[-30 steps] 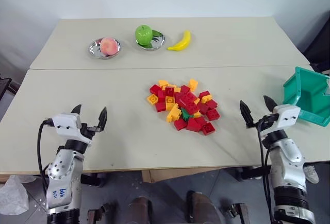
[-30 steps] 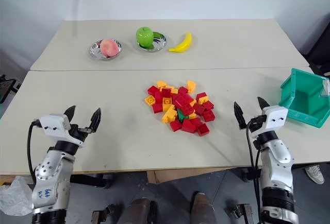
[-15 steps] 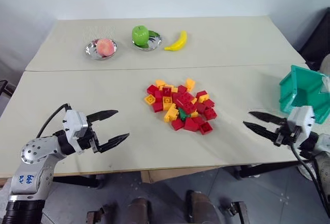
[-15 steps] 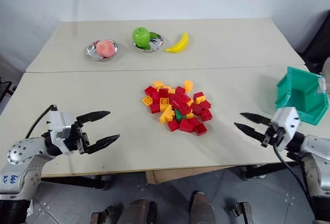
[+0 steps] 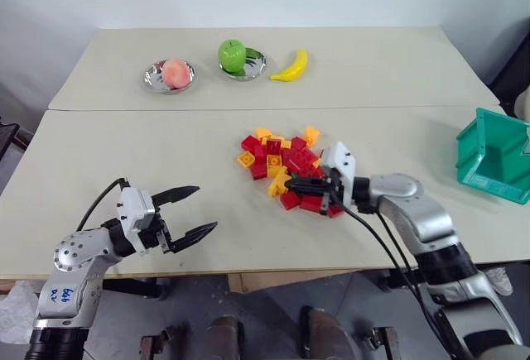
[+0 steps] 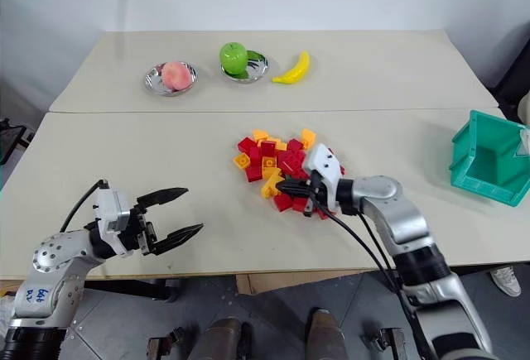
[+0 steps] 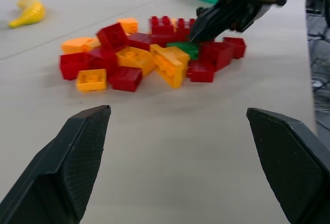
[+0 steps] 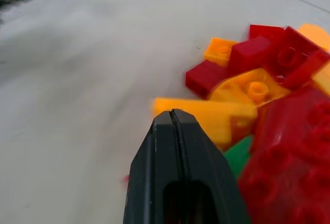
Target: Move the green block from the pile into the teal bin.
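Moved: the right pincer (image 6: 290,187), poised wide open near the teal bin (image 6: 490,158) a second ago, now reaches across the tabletop (image 6: 166,153) with its tips at the pile (image 6: 286,168), right at the green block (image 7: 184,48).
Green block: it sits low in the near side of the pile, wedged between red and yellow bricks, not lifted; from the right wrist only a green corner peeks out beside the black fingertips (image 8: 172,126).
Right pincer: clenched, the two fingers pressed flat together with no gap and nothing between them; it holds no brick.
Meaning: as a judgement, the closed tips look set to nudge or dig the green block free of its neighbours rather than grasp it; a grasp would call for the fingers to part first.
Pile: otherwise a loose heap at mid-tabletop, much as it lay a second ago.
Left pincer (image 5: 186,211): released, fingers spread wide, now turned level and pointing toward the pile from the near left, well apart from it and empty.
Teal bin: at the far right edge of the tabletop, well apart from the pile, its inside showing no brick.
Progress: early; the green block has yet to leave the pile.
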Controlling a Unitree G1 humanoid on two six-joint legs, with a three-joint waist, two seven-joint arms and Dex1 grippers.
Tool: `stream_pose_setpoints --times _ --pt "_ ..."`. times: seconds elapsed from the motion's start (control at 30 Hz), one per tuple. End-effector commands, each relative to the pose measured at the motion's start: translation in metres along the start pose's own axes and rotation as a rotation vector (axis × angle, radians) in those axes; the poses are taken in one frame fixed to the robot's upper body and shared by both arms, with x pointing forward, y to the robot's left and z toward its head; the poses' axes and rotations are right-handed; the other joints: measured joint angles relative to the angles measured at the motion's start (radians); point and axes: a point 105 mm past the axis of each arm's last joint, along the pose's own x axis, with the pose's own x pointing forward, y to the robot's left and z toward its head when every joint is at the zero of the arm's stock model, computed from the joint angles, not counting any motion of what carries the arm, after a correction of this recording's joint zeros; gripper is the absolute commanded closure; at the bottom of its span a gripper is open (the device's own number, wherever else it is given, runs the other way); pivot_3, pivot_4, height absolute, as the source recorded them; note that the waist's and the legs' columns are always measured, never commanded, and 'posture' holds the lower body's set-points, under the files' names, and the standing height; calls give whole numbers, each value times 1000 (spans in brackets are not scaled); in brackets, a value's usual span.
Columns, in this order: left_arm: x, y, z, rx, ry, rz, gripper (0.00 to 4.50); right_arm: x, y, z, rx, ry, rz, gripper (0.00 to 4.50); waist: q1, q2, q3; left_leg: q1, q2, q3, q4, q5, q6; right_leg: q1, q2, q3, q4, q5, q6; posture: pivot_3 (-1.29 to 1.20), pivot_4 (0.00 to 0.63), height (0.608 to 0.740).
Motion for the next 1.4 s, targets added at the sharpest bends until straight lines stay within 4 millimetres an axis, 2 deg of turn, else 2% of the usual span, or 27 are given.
stream_pose_setpoints --times 0.03,0.13,0.23,0.33,0.43,0.5,0.6,0.83,0.9,0.97,1.0,1.07,1.17,1.23,1.4 --pt "1 5 14 41 -38 42 0 0 -43 9 -33 -19 -166 4486 -5 0 0 0 0 1 0 0 0 0 0 0 0 0 0 0 150 740" --pt "1 9 17 37 -53 72 0 -1 -65 10 -53 -14 -233 4486 -6 0 0 0 1 0 -1 0 0 -1 0 -1 0 0 0 0 150 740" --pt "3 8 18 40 -52 66 0 1 -64 9 -77 6 -193 4486 -10 0 0 0 1 0 -1 0 0 -1 0 -2 0 0 0 0 150 740" --pt "5 7 17 43 -51 59 0 4 -46 10 -101 5 -76 4486 -19 0 0 0 1 0 -1 0 0 0 0 -2 0 0 0 0 150 740" --pt "6 7 17 45 -52 57 0 -3 -23 5 -111 34 41 4486 -24 0 0 0 2 0 -1 0 0 0 0 -4 0 0 0 0 150 740" --pt "6 7 17 46 -52 58 0 -15 -10 -7 -127 118 107 4486 -24 0 0 0 2 0 -1 0 -1 0 0 -4 0 0 0 0 150 740" --pt "5 7 17 45 -49 60 0 -32 -3 -20 -132 215 132 4486 -19 0 0 0 1 -1 -1 0 -1 1 0 -4 -1 0 0 0 150 740" --pt "7 7 16 46 -50 54 0 -65 -14 -25 -138 289 55 4486 -13 -1 0 1 2 0 0 0 0 2 0 -4 -1 0 0 0 150 740" --pt "9 7 15 46 -54 48 0 -75 -22 -21 -144 255 4 4486 -1 -1 0 1 1 0 0 0 0 2 0 -4 -1 0 0 0 150 740" --pt "10 6 16 52 -55 37 0 -83 -21 -9 -166 165 11 4486 8 -1 -1 1 1 -1 0 0 0 2 0 -5 -1 0 0 0 150 740" --pt "10 6 16 54 -57 35 0 -92 -18 -4 -164 121 24 4486 12 -1 -1 1 1 -1 0 0 0 2 0 -5 -1 0 0 0 150 740" --pt "8 4 17 71 -55 13 0 -117 -15 -5 -143 95 32 4486 20 -1 0 0 1 -1 0 0 0 2 0 -5 -1 0 0 0 150 740" --pt "5 -1 14 89 -33 -40 0 -153 -16 -20 -120 110 -15 3967 24 -1 0 0 1 0 0 -1 0 2 0 -5 -2 0 0 0 150 740" --pt "4 -5 9 91 -10 -78 0 -169 -13 -32 -97 155 -20 3249 23 -1 0 0 1 1 0 -1 0 2 0 -5 -2 0 0 0 150 740" --pt "5 -13 1 125 26 -163 0 -185 -14 -47 -95 209 -56 1607 13 -1 0 2 3 3 0 -1 0 2 0 -5 -2 0 0 0 150 740"
